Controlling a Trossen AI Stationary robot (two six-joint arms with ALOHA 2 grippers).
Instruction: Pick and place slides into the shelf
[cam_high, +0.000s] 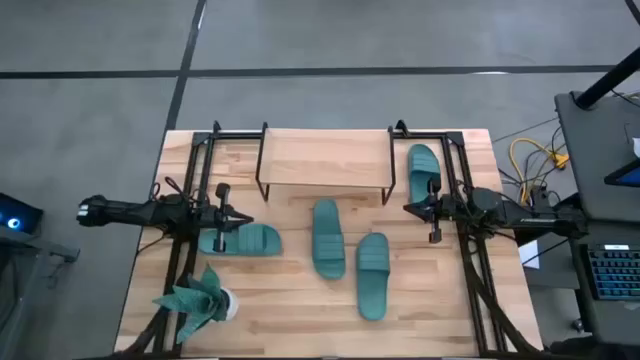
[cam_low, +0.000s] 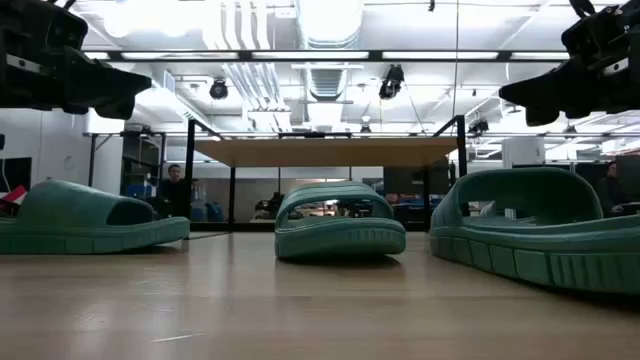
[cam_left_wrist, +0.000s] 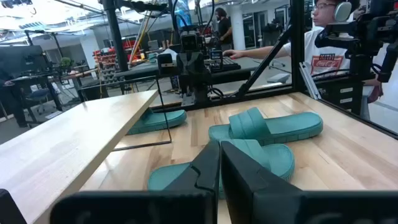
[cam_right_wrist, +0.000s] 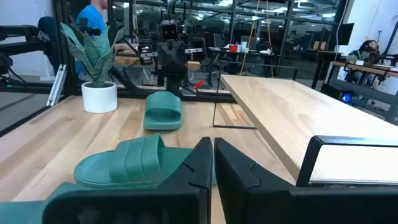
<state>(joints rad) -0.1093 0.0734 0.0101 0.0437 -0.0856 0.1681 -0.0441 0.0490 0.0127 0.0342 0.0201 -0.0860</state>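
Four teal slides lie sole-down on the table: one (cam_high: 240, 240) just near-side of my left gripper, two in the middle (cam_high: 328, 238) (cam_high: 373, 275), and one (cam_high: 425, 172) beside the shelf's right end. The shelf (cam_high: 325, 165) stands on black wire legs at the far edge. My left gripper (cam_high: 236, 216) (cam_left_wrist: 219, 168) is shut and raised over the table's left side. My right gripper (cam_high: 414, 208) (cam_right_wrist: 211, 163) is shut and raised at the right, near the far-right slide. The low view shows three slides (cam_low: 90, 218) (cam_low: 340, 220) (cam_low: 540, 235) and the shelf (cam_low: 325, 152) behind them.
A spiky green plant in a white pot (cam_high: 205, 300) stands at the near-left corner. Black frame tubes run along both table sides (cam_high: 180, 250) (cam_high: 475, 260). Bare wood lies in front of the shelf and along the near edge. People sit beyond the table (cam_left_wrist: 323, 25).
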